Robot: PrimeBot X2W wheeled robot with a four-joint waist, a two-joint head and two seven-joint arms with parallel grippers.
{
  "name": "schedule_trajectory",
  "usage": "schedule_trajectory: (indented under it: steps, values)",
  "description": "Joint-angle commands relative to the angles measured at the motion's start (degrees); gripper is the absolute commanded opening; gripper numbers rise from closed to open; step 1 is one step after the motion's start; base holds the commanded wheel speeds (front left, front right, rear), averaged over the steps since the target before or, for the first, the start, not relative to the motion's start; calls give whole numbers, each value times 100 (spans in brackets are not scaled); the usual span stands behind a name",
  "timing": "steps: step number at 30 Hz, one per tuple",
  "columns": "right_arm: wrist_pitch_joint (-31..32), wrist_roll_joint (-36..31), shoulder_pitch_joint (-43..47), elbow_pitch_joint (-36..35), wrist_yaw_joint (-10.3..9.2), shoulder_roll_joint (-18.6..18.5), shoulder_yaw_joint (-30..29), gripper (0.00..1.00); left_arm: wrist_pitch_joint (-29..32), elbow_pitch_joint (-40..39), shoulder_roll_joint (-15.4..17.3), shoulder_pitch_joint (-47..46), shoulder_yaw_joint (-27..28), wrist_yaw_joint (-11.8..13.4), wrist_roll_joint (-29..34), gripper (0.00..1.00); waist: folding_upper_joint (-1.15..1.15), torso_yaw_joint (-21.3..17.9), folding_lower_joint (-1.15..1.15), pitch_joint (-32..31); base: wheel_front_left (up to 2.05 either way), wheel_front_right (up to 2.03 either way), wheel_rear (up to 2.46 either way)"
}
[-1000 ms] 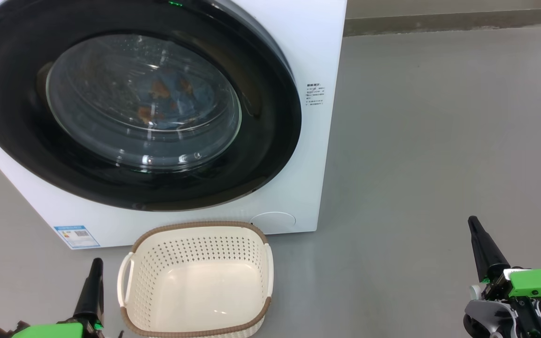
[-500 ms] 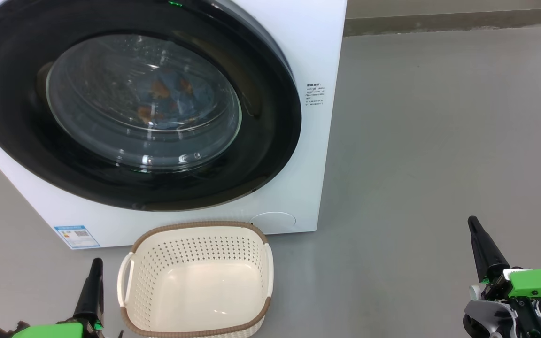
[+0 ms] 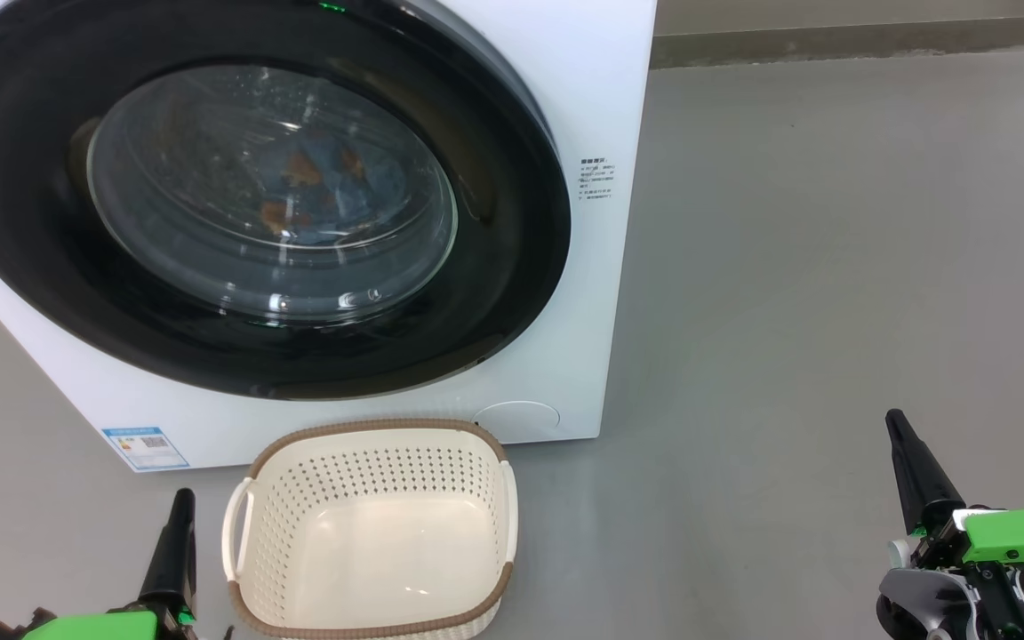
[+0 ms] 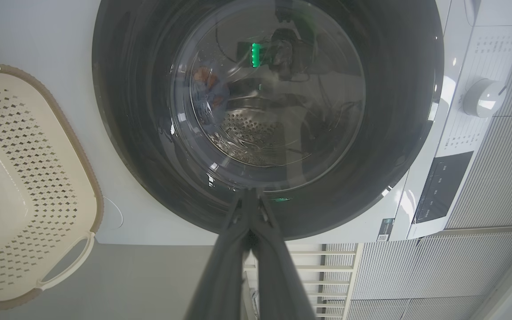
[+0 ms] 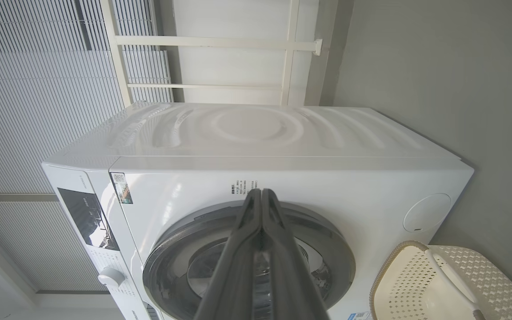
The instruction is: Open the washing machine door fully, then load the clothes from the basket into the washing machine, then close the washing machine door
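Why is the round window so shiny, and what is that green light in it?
Head view: white glare streaks low on the glass of the washing machine door, dimming the clothes behind it. Left wrist view: the green light is a reflection in the glass, probably the robot's own.

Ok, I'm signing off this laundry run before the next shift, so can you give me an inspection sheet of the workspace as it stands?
surface: plain grey floor.
washing machine: white front-loader standing on the floor.
washing machine door: shut against the front.
clothes: blue fabric with orange patches, seen through the door glass, inside the drum.
basket: on the floor in front of the machine, no clothes in it.
clutter: nothing seen.
left gripper: shut, holding nothing, beside the basket, apart from it.
right gripper: shut, holding nothing, over bare floor.
cables: nothing seen.
surroundings: white slatted panels and a white frame by the machine.
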Motion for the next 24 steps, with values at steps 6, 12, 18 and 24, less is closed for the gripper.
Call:
schedule_trajectory:
  steps: [6, 12, 18, 24]
  values:
    - [33, 7, -88, -169, 2, -45, 101, 0, 39, -177, 53, -161, 184, -31, -43, 0, 0, 0, 0, 0, 0, 0, 0]
    - [34, 5, -88, -169, 2, -43, 98, 0, 38, -177, 53, -161, 183, -31, -43, 0, 0, 0, 0, 0, 0, 0, 0]
    - [36, 3, -89, -169, 2, -41, 96, 0, 38, -177, 53, -161, 183, -31, -44, 0, 0, 0, 0, 0, 0, 0, 0]
    - [38, 1, -89, -169, 2, -40, 94, 0, 38, -177, 53, -161, 182, -31, -44, 0, 0, 0, 0, 0, 0, 0, 0]
